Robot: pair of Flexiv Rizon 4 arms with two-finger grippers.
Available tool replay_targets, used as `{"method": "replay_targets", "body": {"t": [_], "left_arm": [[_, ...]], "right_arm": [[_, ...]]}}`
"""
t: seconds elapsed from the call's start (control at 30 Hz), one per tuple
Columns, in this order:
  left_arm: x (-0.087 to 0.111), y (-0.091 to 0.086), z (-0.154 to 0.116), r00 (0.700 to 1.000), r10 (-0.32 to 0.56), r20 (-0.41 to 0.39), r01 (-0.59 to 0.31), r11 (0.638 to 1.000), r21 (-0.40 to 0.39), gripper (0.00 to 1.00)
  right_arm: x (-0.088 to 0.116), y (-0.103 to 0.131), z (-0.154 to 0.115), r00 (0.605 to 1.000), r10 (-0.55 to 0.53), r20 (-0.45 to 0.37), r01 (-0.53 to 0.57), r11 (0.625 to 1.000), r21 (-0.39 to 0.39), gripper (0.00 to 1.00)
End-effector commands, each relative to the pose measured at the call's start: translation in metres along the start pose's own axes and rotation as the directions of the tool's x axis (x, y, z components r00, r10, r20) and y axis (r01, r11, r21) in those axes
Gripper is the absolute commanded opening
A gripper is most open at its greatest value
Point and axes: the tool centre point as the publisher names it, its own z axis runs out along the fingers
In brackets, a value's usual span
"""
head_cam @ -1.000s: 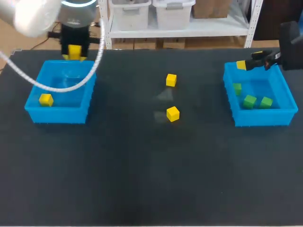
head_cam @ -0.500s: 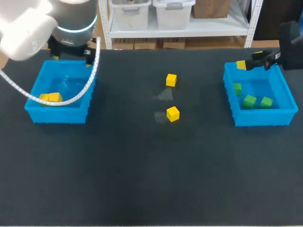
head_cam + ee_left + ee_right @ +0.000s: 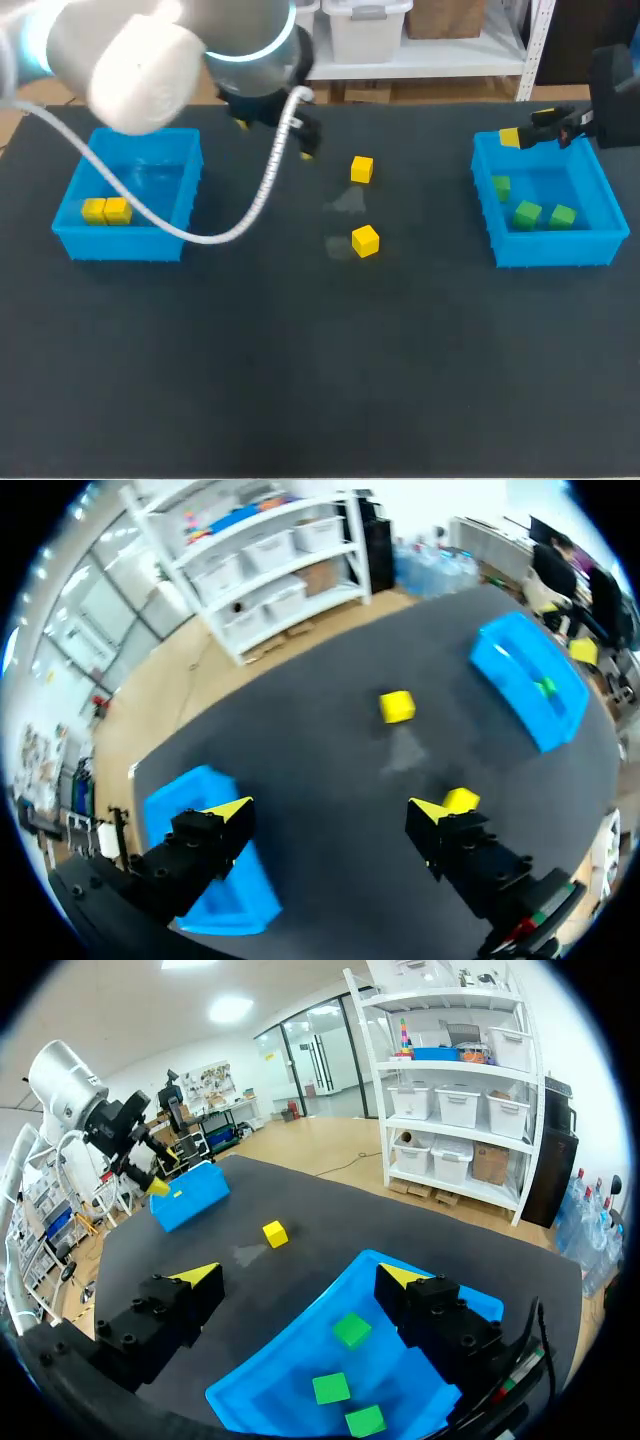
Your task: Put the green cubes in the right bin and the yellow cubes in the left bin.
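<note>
On a dark desk [image 3: 300, 380], two yellow cubes [image 3: 365, 241] lie mid-frame; two more sit in the left bin [image 3: 70, 238], three green cubes [image 3: 528, 213] in the right bin [image 3: 555, 252]. The left claw [image 3: 335, 810] and the right claw [image 3: 297, 1275] both gape, empty.

Dark flat surface [image 3: 300, 380]: blue plastic left bin [image 3: 128, 245] at left end, two small yellow cubes [image 3: 118, 210] inside, side by side, touching. Blue plastic right bin [image 3: 555, 250] at right end, three small green cubes [image 3: 528, 213] inside. Between bins, mid-surface: far yellow cube [image 3: 362, 169], near yellow cube [image 3: 365, 240] before it, apart.
</note>
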Motion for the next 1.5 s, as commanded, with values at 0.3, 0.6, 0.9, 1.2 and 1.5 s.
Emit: {"method": "replay_targets", "body": {"t": [0.3, 0.6, 0.9, 1.2, 1.5], "left_arm": [[-0.060, -0.073, 0.079, 0.991, -0.003, -0.134, 0.007, 0.999, 0.031, 1.00], [-0.077, -0.078, 0.123, 0.985, -0.020, -0.170, 0.021, 1.000, 0.008, 1.00], [-0.078, -0.071, 0.156, 0.976, -0.010, -0.217, 0.004, 1.000, -0.027, 1.00], [-0.076, -0.063, 0.176, 0.972, -0.024, -0.234, 0.009, 0.998, -0.065, 0.05], [-0.070, -0.062, 0.169, 0.976, -0.031, -0.217, 0.025, 0.999, -0.030, 0.00]], "right_arm": [[0.000, 0.000, -0.001, 1.000, -0.001, 0.001, 0.001, 1.000, -0.001, 1.00], [0.000, 0.000, -0.001, 1.000, -0.001, 0.001, 0.001, 1.000, -0.001, 1.00], [0.000, 0.000, -0.001, 1.000, -0.001, 0.001, 0.001, 1.000, -0.001, 1.00], [0.000, 0.000, -0.001, 1.000, -0.001, 0.001, 0.001, 1.000, -0.001, 1.00], [0.000, 0.000, -0.001, 1.000, -0.001, 0.001, 0.001, 1.000, -0.001, 1.00]]}}
